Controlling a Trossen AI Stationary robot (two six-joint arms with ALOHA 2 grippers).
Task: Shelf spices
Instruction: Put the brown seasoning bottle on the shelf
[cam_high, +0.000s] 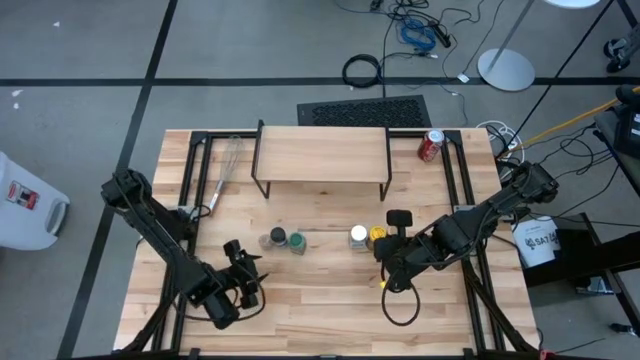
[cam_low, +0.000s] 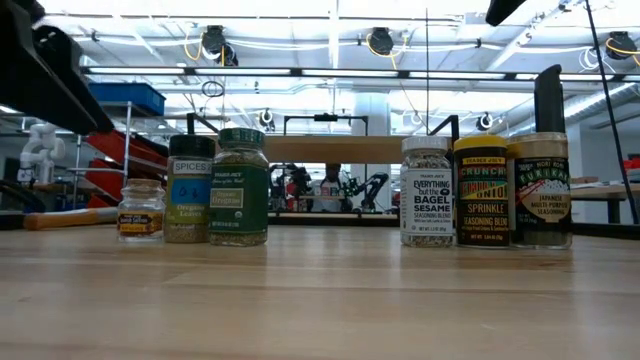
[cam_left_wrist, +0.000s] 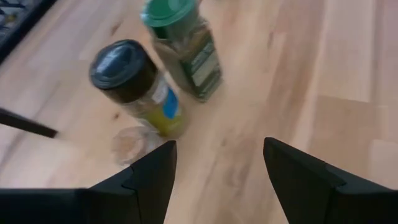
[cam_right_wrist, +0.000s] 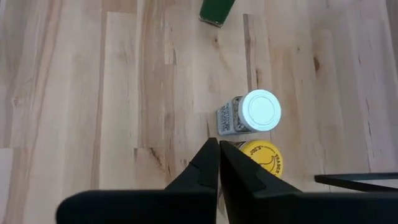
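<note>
1. High view: the shelf (cam_high: 322, 158) stands at the table's far middle, bare. The spices form two clusters on the table (cam_high: 330, 295) in front of it. The left gripper (cam_high: 243, 268) hangs near the left cluster; the right gripper (cam_high: 393, 232) is just beside the right cluster.
2. Low view: three jars stand left, among them the green-lidded jar (cam_low: 239, 186); three stand right, among them the white-lidded jar (cam_low: 426, 190).
3. Left wrist view: fingers (cam_left_wrist: 152, 180) spread, empty, near the dark-lidded jar (cam_left_wrist: 135, 86).
4. Right wrist view: fingers (cam_right_wrist: 202, 168) pressed together, empty, beside the yellow-lidded jar (cam_right_wrist: 262, 157).
</note>
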